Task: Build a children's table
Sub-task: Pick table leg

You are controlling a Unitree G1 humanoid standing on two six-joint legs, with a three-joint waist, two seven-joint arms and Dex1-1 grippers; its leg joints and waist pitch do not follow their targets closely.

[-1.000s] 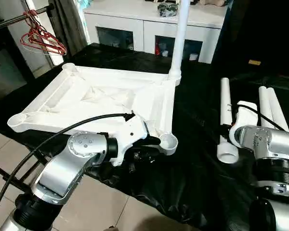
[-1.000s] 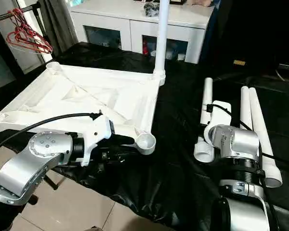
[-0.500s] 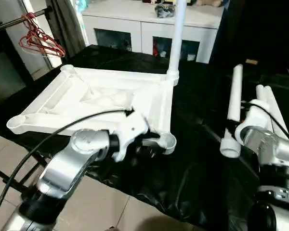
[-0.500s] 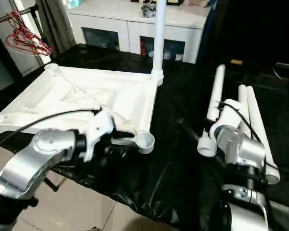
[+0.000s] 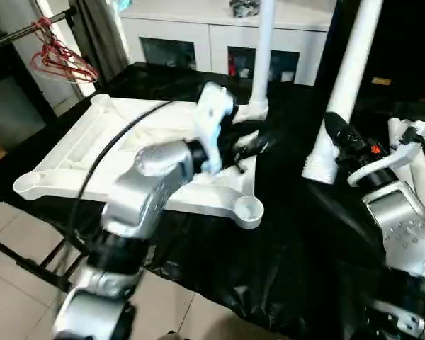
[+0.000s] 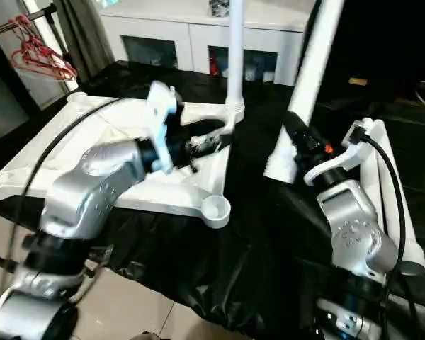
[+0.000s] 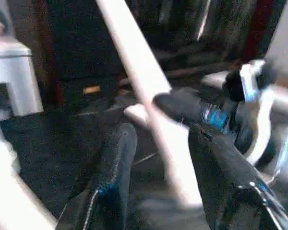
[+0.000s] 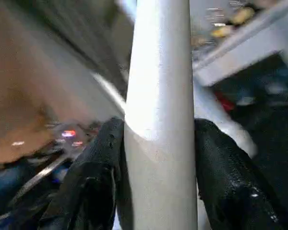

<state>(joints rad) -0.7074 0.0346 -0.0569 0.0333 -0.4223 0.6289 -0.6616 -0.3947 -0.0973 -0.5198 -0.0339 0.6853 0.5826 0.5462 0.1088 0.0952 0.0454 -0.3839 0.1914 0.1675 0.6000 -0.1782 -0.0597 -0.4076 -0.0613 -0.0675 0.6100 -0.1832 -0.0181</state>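
On the black-draped tabletop (image 5: pixel 283 248), below a white cabinet (image 5: pixel 198 28) at top, the right tool (image 5: pixel 338 134) grips a leg (image 5: pixel 343 92), while the left tool (image 5: pixel 249 144) is half-open and empty.

Smooth white plastic rimmed tabletop (image 5: pixel 92 152) is lying and glossy white tubular plastic leg (image 5: pixel 343 85) is held up over a crinkled, faintly shining black cloth (image 5: pixel 283 241); brushed silver metal forearm (image 5: pixel 152 184) is catching light above black textured fingers (image 8: pixel 93 177).
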